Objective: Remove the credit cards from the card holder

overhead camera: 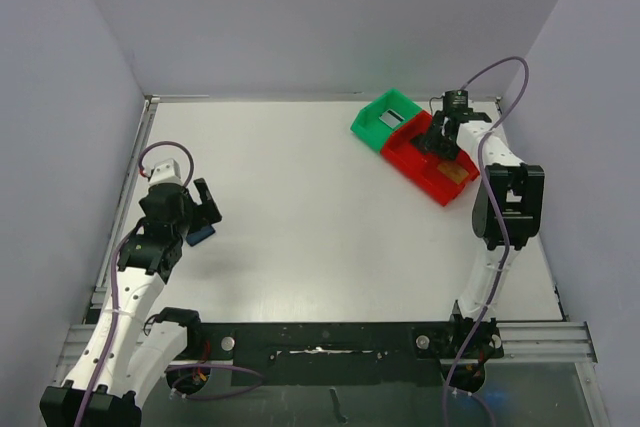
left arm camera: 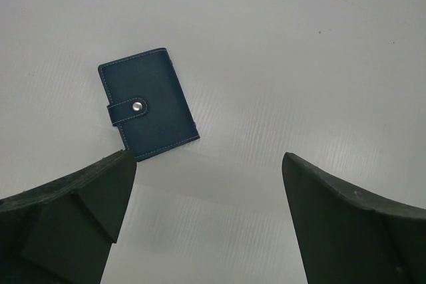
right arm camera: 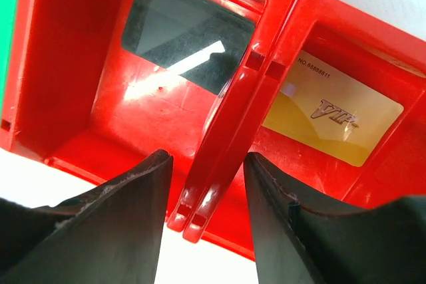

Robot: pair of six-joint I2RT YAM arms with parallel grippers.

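The card holder (left arm camera: 148, 103) is a small dark blue wallet lying flat on the table, shut by a snap strap. In the top view the card holder (overhead camera: 201, 235) peeks out under my left gripper (overhead camera: 205, 209). That left gripper (left arm camera: 210, 184) hangs open just short of it, holding nothing. A gold credit card (right arm camera: 333, 118) lies in one red bin (right arm camera: 319, 18), and a dark card (right arm camera: 186, 38) lies in the red bin beside it (right arm camera: 66, 64). My right gripper (right arm camera: 206, 191) straddles the two adjoining bin walls (right arm camera: 233, 131). A narrow gap shows on each side of them, so the jaws stand open.
Two red bins (overhead camera: 425, 169) and a green bin (overhead camera: 372, 125) stand together at the back right. A greyish card (overhead camera: 390, 119) lies in the green one. Walls enclose the white table (overhead camera: 320, 227) on three sides.
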